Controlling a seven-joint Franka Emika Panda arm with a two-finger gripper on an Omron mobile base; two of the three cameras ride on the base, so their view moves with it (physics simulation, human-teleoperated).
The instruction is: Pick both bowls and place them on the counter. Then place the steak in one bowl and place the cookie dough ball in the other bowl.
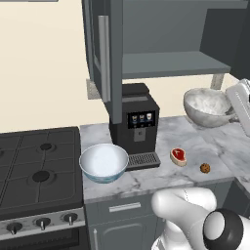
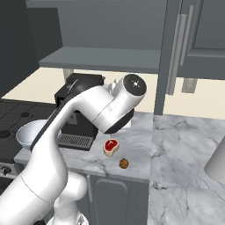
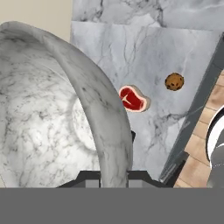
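Claw point(image 3: 114, 174) gripping grey bowl point(image 1: 209, 107) by rim, holding it above counter point(image 1: 195, 139), tilting. Coffee machine point(image 1: 134, 124) standing between it and white bowl point(image 1: 103, 162). Steak point(image 1: 178, 156), dough ball point(image 1: 205, 168) lying near counter's front edge.

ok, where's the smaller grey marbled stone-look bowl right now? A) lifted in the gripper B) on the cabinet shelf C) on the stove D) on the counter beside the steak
A: the grey marbled bowl hangs above the marble counter, its rim clamped in the gripper.
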